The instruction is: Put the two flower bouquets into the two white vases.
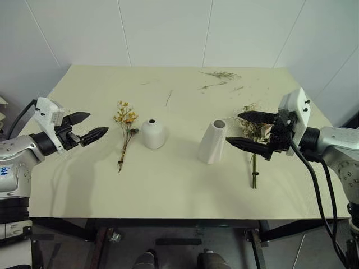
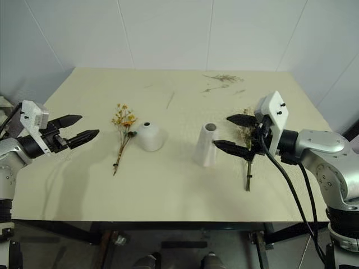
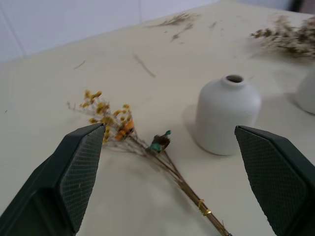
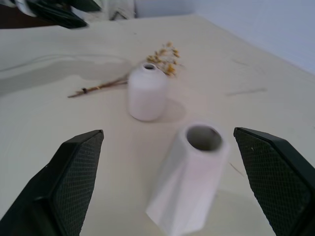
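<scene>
**Both bouquets on the desk, both vases empty**

The pale yellow-green desk (image 1: 168,179) is matte and smooth; its front legs are cut off by the lower edge of the head views. Loose dried twigs (image 1: 220,75) lie scattered near its far edge, too thin to make out in detail.

The right fingers (image 1: 251,130) stand wide apart, gripping nothing, and cover part of the fuller bouquet (image 1: 253,147) behind them, so only pale dried heads and a long green stem show; no single flower can be told. Just beyond their tips stands the taller white vase (image 1: 212,142), tapered, matte, with an open dark mouth.

The left fingers (image 1: 86,126) are also spread wide and empty, their inner pads cross-hatched. Ahead of them lies the thin yellow-orange sprig (image 1: 124,134), flat on the desk, its bound stems pointing toward the near edge. Just beside the sprig, on the side away from the left fingers, sits the short round vase (image 1: 153,133), bulbous with a narrow neck.
</scene>
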